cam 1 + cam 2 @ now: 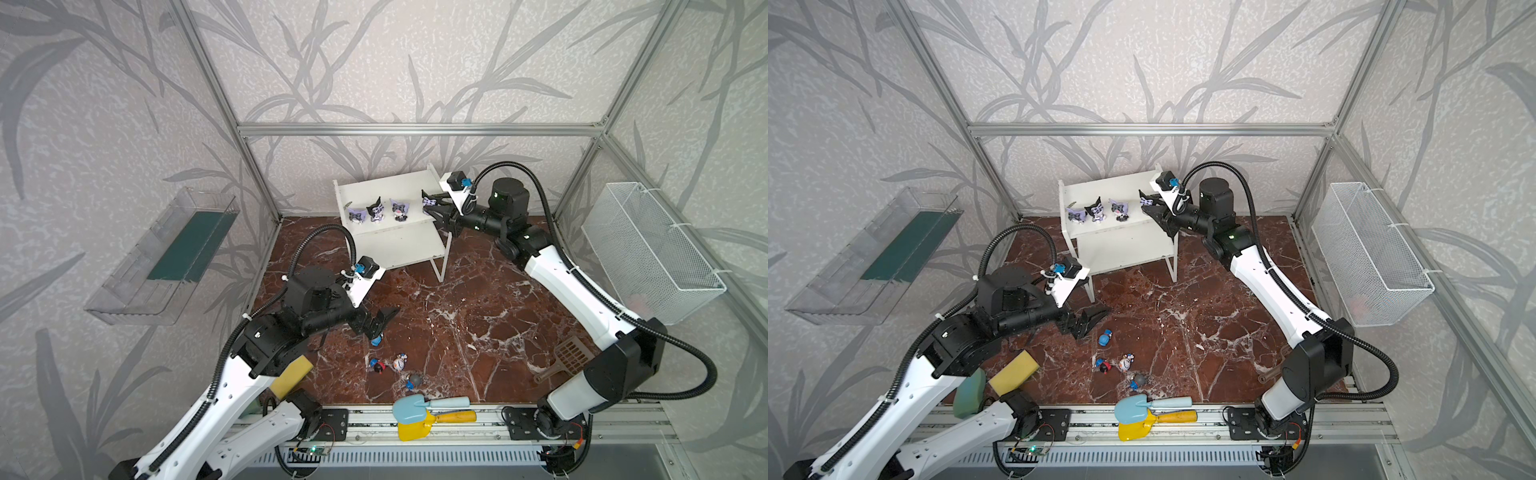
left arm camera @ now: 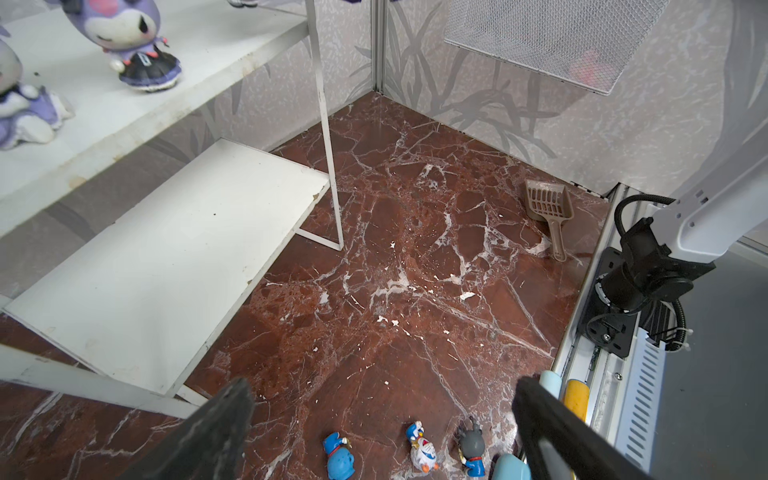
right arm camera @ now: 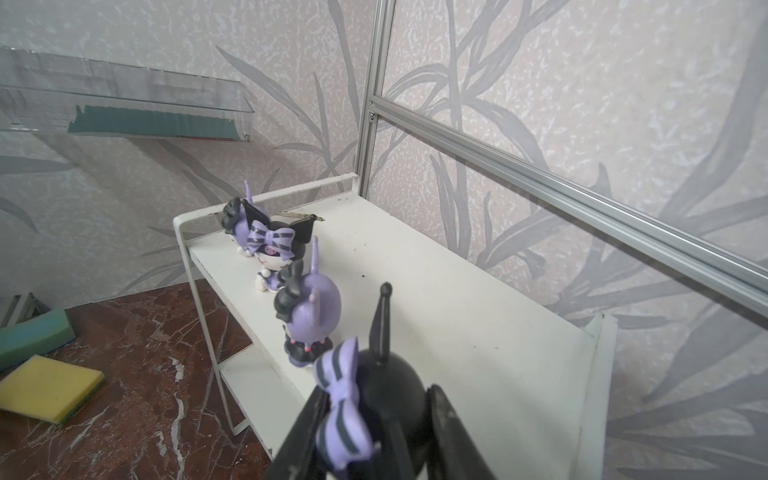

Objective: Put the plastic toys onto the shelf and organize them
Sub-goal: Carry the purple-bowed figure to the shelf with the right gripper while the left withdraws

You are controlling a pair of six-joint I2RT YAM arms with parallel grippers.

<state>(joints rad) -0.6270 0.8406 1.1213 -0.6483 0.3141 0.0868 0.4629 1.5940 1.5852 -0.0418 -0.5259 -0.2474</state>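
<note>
My right fingers (image 3: 455, 432) pinch a black-headed toy (image 3: 388, 399) with a striped purple bow, one finger on each side of its head. In both top views I hold it at the right end of the top board of the shelf (image 1: 395, 187). The shelf is a white two-tier rack standing at the back of the counter (image 1: 457, 311), which is red-brown marble. I cannot tell whether the toy's base touches the board.

Three purple toys (image 1: 375, 210) stand in a row along the front edge of that board. They are to the left of the one I hold, each apart from the next.

My left fingers (image 1: 388, 313) are spread wide with nothing between them, high over the counter in front of the shelf. A blue toy (image 1: 1105, 337) lies well below their tips. Closer to the counter's front edge sit a red toy (image 1: 1104, 365), a white toy (image 1: 1125, 363) and a grey toy (image 1: 1138, 380), near one another but apart.

A blue shovel (image 1: 409, 409) lies partly over a yellow shovel (image 1: 411, 430) on the front rail. A yellow sponge (image 1: 291, 376) lies beside my left arm.
</note>
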